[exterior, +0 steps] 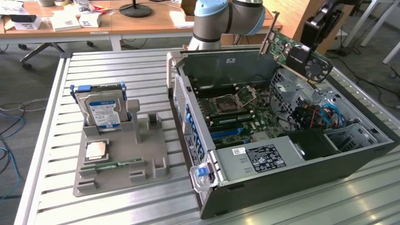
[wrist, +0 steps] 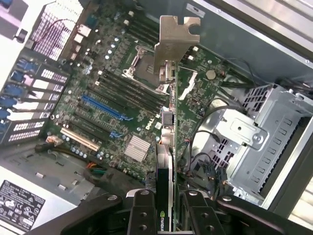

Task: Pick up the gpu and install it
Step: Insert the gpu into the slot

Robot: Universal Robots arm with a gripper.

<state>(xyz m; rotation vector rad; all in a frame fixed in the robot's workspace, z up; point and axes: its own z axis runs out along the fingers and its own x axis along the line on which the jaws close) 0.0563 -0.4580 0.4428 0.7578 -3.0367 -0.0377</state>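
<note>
- gpu (exterior: 304,57): black face, green board, silvery bracket.
- motherboard (wrist: 110,73): green; blue slot (wrist: 103,108).
- hard drive (exterior: 103,112): silver, blue-and-white label.
- holder (exterior: 153,157): plain grey.
- table (exterior: 112,65): silver, ribbed stripes.
- arm (exterior: 240,18): grey, pale blue cap.

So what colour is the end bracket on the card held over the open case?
Silvery bare metal bracket on the dark flat gpu; clearest in the wrist view.

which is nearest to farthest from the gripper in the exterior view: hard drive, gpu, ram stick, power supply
1. gpu, held in the gripper, above the open case.
2. power supply, inside the case.
3. hard drive, upright on the grey holder, exterior view's left.
4. ram stick, standing on its long edge in the holder's slots.
</note>
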